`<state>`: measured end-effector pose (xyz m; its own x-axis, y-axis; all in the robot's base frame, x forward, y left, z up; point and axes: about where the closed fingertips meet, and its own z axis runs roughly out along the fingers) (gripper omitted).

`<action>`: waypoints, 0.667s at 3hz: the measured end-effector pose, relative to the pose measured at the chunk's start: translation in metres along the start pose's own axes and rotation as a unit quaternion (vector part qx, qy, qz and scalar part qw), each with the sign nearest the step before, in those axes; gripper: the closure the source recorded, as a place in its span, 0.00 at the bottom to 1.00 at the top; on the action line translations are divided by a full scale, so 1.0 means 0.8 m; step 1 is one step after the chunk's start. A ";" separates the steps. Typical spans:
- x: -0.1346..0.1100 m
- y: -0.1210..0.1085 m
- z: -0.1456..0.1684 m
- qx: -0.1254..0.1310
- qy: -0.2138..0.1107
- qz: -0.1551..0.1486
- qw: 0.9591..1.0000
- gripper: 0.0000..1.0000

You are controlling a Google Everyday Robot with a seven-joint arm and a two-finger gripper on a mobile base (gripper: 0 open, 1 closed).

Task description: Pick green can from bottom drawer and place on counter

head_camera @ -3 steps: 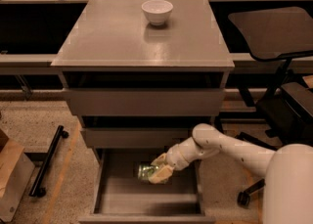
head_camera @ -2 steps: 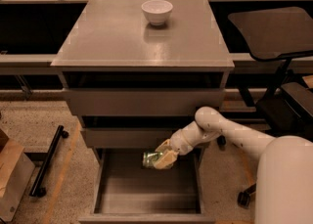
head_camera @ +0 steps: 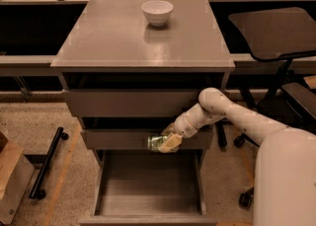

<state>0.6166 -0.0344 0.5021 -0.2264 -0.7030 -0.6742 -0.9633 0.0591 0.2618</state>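
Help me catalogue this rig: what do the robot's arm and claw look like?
The arm is smooth glossy white, with rounded tubular segments and bulbous joints, widening into a bulky white shell. No cables or markings show. The claw, in front of the middle drawer above the open bottom drawer, is stubby and cream-yellow.

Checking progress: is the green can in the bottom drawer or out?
Out: the gripper holds the green can above the bottom drawer.
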 end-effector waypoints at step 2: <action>0.024 0.023 -0.007 0.035 -0.023 0.032 0.999 1.00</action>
<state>0.5958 -0.0507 0.4982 -0.2932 -0.6634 -0.6884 -0.9538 0.1541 0.2577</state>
